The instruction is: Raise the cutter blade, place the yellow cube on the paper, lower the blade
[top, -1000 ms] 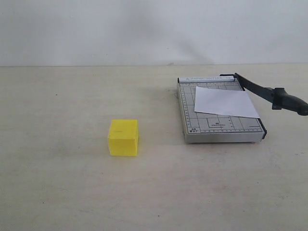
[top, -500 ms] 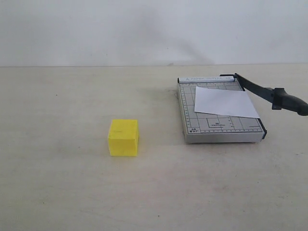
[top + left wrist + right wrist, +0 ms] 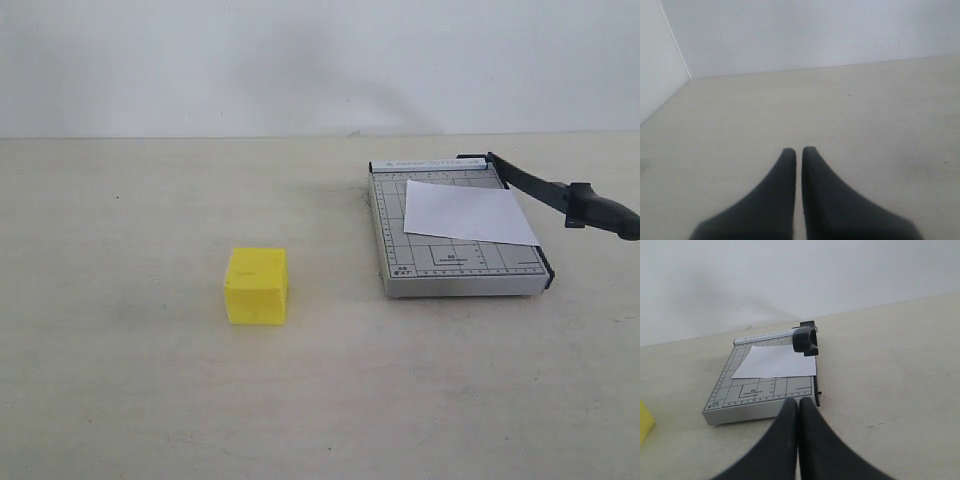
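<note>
Exterior view: the plain bright yellow cube point(image 3: 256, 285) rests on the pale beige table point(image 3: 120, 400), well apart from the grey gridded metal cutter base point(image 3: 440, 265) to its right. The small white rectangular paper point(image 3: 468, 213) lies flat on that base. The long black cutter blade point(image 3: 555, 192), with its thick rounded handle, angles outward from its far-corner hinge, and I judge it partly lifted. Neither of my arms appears here. Left wrist view: my left gripper point(image 3: 799, 150) has both black fingers pressed together, gripping nothing, above the table. Right wrist view: my right gripper point(image 3: 798, 402) is likewise fully closed and empty, pointed at the base's near edge. Hazards: closed fingers cannot take the handle and may knock it aside. A blade raised too little may obstruct the cube. A careless set-down may shift the loose paper or land on bare grid.
</note>
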You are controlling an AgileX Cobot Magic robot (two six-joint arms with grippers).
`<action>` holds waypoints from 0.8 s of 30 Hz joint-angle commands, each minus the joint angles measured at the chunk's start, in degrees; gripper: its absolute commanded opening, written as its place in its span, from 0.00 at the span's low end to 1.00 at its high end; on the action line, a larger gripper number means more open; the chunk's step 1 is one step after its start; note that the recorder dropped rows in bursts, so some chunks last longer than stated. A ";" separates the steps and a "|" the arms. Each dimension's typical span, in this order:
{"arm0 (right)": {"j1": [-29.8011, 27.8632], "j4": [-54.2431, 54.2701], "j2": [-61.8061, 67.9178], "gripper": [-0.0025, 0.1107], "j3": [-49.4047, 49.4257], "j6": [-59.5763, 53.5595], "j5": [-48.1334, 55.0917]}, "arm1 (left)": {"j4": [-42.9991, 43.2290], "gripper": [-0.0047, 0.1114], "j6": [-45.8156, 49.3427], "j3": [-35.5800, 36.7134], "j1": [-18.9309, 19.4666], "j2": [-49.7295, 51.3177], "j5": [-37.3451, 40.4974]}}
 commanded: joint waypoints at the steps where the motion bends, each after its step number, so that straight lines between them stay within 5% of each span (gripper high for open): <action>1: 0.01 -0.17 -0.34 0.02 0.21 -0.12 0.19 | 0.00 0.08 -0.26 -0.11 0.04 -0.20 -0.27; 13: 0.01 -0.17 -0.34 0.02 0.21 -0.12 0.19 | -0.91 0.08 -0.26 -0.11 0.04 -0.20 -1.65; 21: 0.01 -0.17 -0.34 0.02 0.21 -0.12 0.19 | -37.13 0.08 -10.61 -0.11 0.04 -0.20 -17.13; 24: 0.01 -0.17 -0.34 0.02 0.21 -0.12 0.19 | -38.55 0.08 -10.61 -0.11 0.04 -0.20 -19.67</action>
